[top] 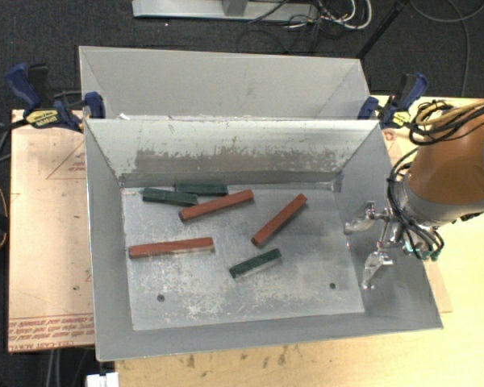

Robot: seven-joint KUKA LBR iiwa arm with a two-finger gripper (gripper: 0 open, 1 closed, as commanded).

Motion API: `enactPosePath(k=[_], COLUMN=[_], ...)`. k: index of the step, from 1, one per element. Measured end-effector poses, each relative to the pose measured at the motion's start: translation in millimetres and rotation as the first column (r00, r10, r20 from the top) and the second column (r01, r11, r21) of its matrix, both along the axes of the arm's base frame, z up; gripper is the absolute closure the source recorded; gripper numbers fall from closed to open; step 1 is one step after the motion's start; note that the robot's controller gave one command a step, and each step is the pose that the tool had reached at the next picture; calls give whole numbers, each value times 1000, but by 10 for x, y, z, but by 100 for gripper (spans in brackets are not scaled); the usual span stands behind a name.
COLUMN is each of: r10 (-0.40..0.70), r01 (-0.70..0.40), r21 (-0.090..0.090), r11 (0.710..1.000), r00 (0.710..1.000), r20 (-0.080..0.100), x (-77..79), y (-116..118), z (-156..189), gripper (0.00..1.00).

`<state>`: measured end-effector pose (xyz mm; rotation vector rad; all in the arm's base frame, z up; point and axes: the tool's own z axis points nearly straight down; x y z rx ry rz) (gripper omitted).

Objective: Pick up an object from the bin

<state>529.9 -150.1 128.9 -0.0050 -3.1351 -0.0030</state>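
Approach stage here, nothing grabbed yet. My gripper [364, 248] hangs over bare floor at the right end of the grey metal bin [226, 309], fingers spread and empty. The closest picks are the short dark green bar [255, 263] and the slanted red-brown bar [279, 220], both to its left. The next move probably calls for sliding left and lining up across one.

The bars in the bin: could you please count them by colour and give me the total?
Red-brown bars: 3
Dark green bars: 3
Total: 6
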Motion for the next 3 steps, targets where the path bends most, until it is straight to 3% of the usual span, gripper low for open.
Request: enactPosePath(k=[1,2,3], r10=[3,19,43], r01=[-3,-19,-43], r21=[-2,-3,1], r11=[1000,1000,999], r00=[1000,1000,999], r20=[7,12,8], x=[21,430,539], y=[4,584,794], z=[39,-242,-312], gripper=[0,0,0])
